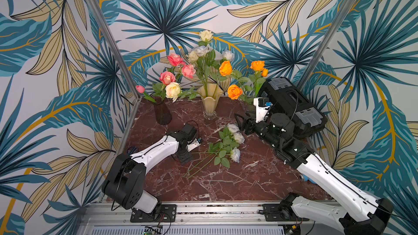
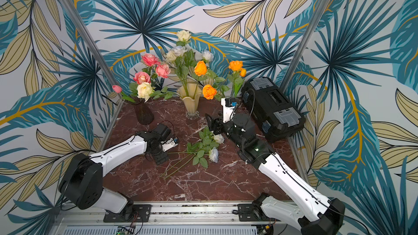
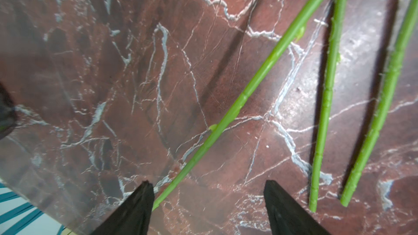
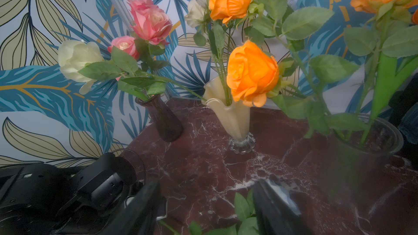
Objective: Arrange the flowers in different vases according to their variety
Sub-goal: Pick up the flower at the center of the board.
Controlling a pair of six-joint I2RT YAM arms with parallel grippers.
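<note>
Three white roses (image 1: 235, 137) lie on the marble table with their green stems (image 1: 200, 166) fanned toward the front. My left gripper (image 1: 184, 158) points down over the stem ends. It is open, and in the left wrist view one stem (image 3: 226, 118) runs between the fingers of my left gripper (image 3: 207, 184), close to one finger. My right gripper (image 1: 240, 120) hangs open and empty above the rose heads. At the back, the purple vase (image 1: 162, 114) holds pink roses and a cream one, the cream-yellow vase (image 1: 210, 102) white roses, the clear vase (image 4: 366, 145) orange roses.
A black toolbox (image 1: 291, 105) with grey latches stands at the back right, right behind my right arm. Two other stems (image 3: 323, 114) lie beside the left gripper's fingers. The table (image 1: 226, 184) is edged by a metal rail at the front.
</note>
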